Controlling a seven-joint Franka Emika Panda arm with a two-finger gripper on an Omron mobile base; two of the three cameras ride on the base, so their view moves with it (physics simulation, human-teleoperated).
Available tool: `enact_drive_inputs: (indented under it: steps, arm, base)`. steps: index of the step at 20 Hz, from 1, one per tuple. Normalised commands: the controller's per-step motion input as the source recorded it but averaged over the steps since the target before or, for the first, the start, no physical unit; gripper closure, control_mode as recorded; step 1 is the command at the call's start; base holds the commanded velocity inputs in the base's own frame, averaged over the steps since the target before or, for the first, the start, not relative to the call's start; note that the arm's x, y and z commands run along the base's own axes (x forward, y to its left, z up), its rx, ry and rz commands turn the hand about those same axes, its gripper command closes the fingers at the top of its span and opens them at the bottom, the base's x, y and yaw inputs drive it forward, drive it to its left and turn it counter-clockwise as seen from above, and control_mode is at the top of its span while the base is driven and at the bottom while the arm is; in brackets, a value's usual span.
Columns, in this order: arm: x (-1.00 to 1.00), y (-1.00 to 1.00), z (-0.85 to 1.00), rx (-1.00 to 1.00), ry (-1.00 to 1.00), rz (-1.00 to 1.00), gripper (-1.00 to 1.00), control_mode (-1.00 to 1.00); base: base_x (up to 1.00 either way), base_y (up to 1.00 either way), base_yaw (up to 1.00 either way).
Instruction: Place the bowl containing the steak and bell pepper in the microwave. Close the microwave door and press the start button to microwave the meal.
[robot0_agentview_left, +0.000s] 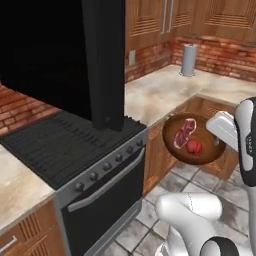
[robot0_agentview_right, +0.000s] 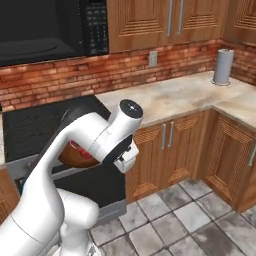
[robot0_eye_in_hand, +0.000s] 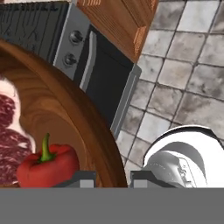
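Note:
The dark wooden bowl (robot0_agentview_left: 196, 154) hangs in the air over the floor, right of the stove and above counter height. In it lie the pink marbled steak (robot0_agentview_left: 184, 132) and the red bell pepper (robot0_agentview_left: 194, 146). My gripper (robot0_agentview_left: 217, 141) is shut on the bowl's right rim. In the hand view the bowl rim (robot0_eye_in_hand: 94, 131) runs down between the gripper (robot0_eye_in_hand: 113, 179) fingertips, with the bell pepper (robot0_eye_in_hand: 48, 164) and steak (robot0_eye_in_hand: 11, 131) to its left. The microwave (robot0_agentview_left: 45, 55) stands open up left, and its microwave door (robot0_agentview_left: 104, 65) is swung out toward me.
The black stove (robot0_agentview_left: 65, 145) with front knobs sits under the microwave. A stone counter (robot0_agentview_left: 165, 92) runs to the right, and a paper towel roll (robot0_agentview_left: 188, 59) stands at the back of it. Wooden cabinets (robot0_agentview_right: 165, 145) and tiled floor (robot0_agentview_right: 190, 215) lie below.

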Motion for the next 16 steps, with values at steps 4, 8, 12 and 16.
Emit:
enact_drive_inputs:
  steps: [4, 8, 12, 16]
  arm:
    - [0.00, 0.00, 0.00, 0.00, 0.00, 0.00, 1.00, 1.00]
    - [0.00, 0.00, 0.00, 0.00, 0.00, 0.00, 1.00, 1.00]
    - [0.00, 0.00, 0.00, 0.00, 0.00, 0.00, 1.00, 1.00]
    - [0.00, 0.00, 0.00, 0.00, 0.00, 0.00, 1.00, 1.00]
  base:
    - [0.35, -0.51, 0.54]
    - [0.40, -0.47, 0.54]
    - [0.43, -0.46, 0.53]
    - [0.46, -0.43, 0.53]
